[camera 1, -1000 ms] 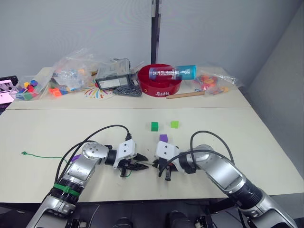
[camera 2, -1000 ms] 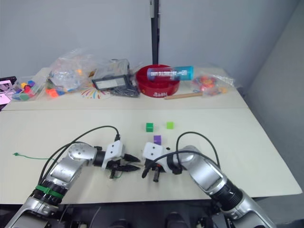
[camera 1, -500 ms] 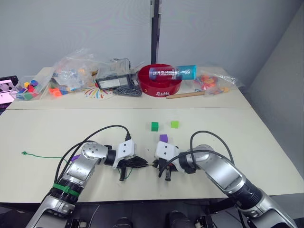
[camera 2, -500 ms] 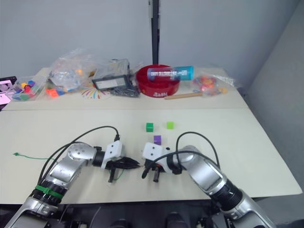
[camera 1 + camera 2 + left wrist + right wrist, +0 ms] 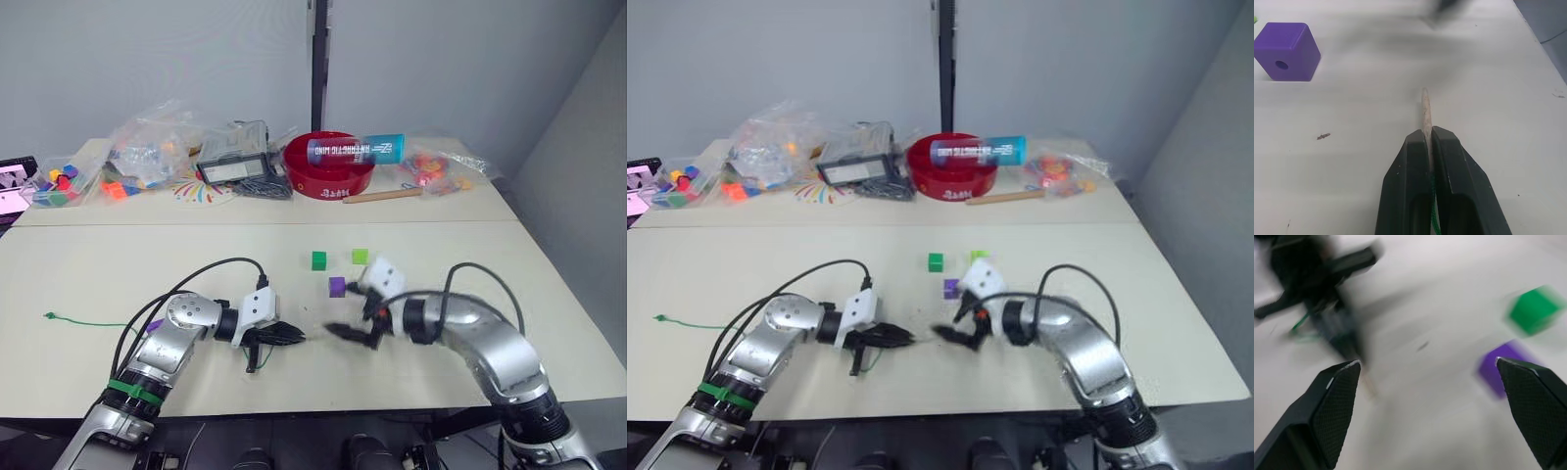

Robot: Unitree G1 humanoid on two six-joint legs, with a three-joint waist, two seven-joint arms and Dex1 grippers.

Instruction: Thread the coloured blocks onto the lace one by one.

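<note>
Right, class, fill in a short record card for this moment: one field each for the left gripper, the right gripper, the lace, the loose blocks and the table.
left gripper: shut on the lace, pale tip sticking out past the fingers
right gripper: open, nothing between its fingers
lace: green, trailing across the table toward the robot's left
purple block: loose on the table, near the right gripper
dark green block: loose, farther back
light green block: loose, beside the dark green one
table: pale top

Cream table (image 5: 549, 294), blocks (image 5: 338, 286), lace (image 5: 88, 323)
</note>
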